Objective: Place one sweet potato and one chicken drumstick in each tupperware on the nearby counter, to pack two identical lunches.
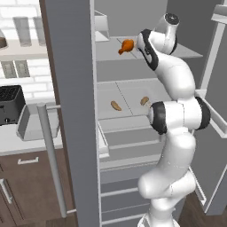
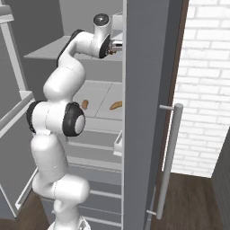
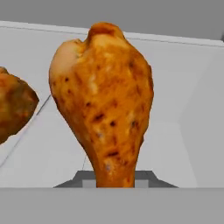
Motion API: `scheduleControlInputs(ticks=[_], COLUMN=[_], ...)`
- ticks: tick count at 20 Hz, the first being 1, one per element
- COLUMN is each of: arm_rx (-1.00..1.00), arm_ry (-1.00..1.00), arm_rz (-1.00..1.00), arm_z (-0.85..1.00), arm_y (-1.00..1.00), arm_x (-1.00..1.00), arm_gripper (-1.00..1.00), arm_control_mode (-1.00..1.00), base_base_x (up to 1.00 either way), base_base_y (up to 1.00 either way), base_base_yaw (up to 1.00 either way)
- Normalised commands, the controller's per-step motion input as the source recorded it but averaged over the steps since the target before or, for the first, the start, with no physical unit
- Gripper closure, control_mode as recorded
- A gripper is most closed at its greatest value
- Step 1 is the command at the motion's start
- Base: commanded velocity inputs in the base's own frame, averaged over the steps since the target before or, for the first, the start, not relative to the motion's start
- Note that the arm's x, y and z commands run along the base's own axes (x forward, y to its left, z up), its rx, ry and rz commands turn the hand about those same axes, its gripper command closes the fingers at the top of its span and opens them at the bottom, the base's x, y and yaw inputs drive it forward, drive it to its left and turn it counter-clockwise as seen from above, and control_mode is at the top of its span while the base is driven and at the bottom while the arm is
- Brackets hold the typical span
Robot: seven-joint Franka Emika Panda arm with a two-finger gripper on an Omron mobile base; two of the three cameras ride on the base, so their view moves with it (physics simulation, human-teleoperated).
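On the fridge's upper shelf a golden-brown chicken drumstick [image 1: 127,45] [image 3: 105,100] stands with its thin bone end toward my gripper [image 1: 136,45], which is shut on that end. Just left of it in the hand view lies a second drumstick [image 3: 13,105]. Two sweet potatoes [image 1: 115,105] [image 1: 144,101] rest on the shelf below, also seen from the right as sweet potatoes [image 2: 84,104] [image 2: 115,105]. A light-grey tupperware [image 1: 37,122] sits on the counter [image 1: 13,142] left of the fridge.
The open grey fridge door [image 1: 71,111] with its long bar handle [image 1: 51,159] stands between the shelves and the counter. A black toaster [image 1: 9,104] is beside the tupperware. A white brick wall [image 2: 202,90] is to the right of the fridge.
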Motion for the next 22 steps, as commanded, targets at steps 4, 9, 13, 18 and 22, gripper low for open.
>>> scheduleControlInputs(ticks=[4, 9, 13, 18, 22], arm_rx=[-0.16, -0.06, 0.00, 0.12, 0.45], arm_ry=[-0.36, -0.32, -0.05, 0.09, 0.17], arm_rz=[-0.11, -0.15, -0.23, -0.20, 0.00], arm_z=[-0.34, 0.43, 0.91, 0.47, 0.19], arm_y=[0.79, 0.41, 0.00, 0.04, 0.00], arm_x=[-0.94, -0.89, -0.79, -0.69, -1.00], arm_gripper=[1.00, 1.00, 1.00, 1.00, 1.00], arm_control_mode=[-1.00, -1.00, -1.00, -1.00, -1.00], base_base_x=[0.00, 0.00, 0.00, 0.00, 0.00], base_base_y=[0.00, 0.00, 0.00, 0.00, 0.00], base_base_yaw=[0.00, 0.00, 0.00, 0.00, 0.00])
